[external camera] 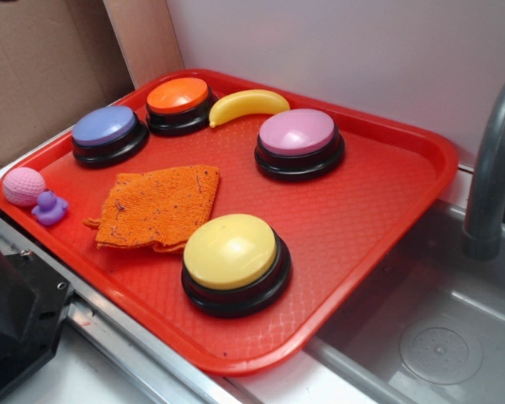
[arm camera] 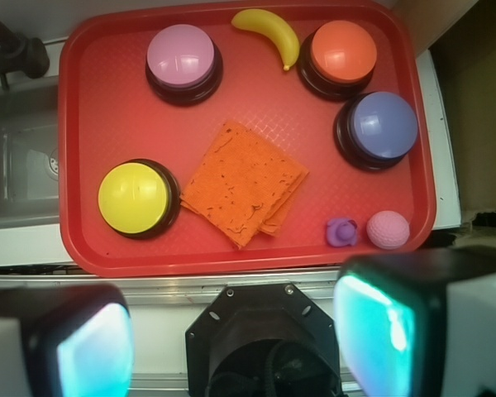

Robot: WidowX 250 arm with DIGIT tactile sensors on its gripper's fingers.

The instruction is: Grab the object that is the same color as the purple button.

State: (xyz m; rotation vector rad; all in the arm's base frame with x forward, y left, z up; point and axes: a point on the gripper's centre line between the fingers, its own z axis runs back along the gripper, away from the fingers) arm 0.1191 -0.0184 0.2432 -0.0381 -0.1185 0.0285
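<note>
A red tray [external camera: 404, 181] holds an orange button [external camera: 179, 99] at its far edge with a yellow banana [external camera: 246, 104] just right of it, and a pink-mauve button [external camera: 298, 139] further right. An orange cloth [external camera: 158, 206] lies mid-tray, a yellow button [external camera: 232, 257] near it in front, a pale pink ball [external camera: 23, 186] at the left corner. A grey sink [external camera: 442, 328] lies to the right.

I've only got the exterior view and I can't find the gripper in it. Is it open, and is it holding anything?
Observer: The wrist view shows the gripper open, fingers wide apart, nothing between them.
Operator: Where is it relative to the purple duck?
Observer: In that picture the fingers show below the tray edge. The duck lies just inside that edge, nearest the picture's right-hand finger.
Operator: Does the duck touch the pink ball?
Observer: From above, a narrow gap shows between the duck and the ball.
</note>
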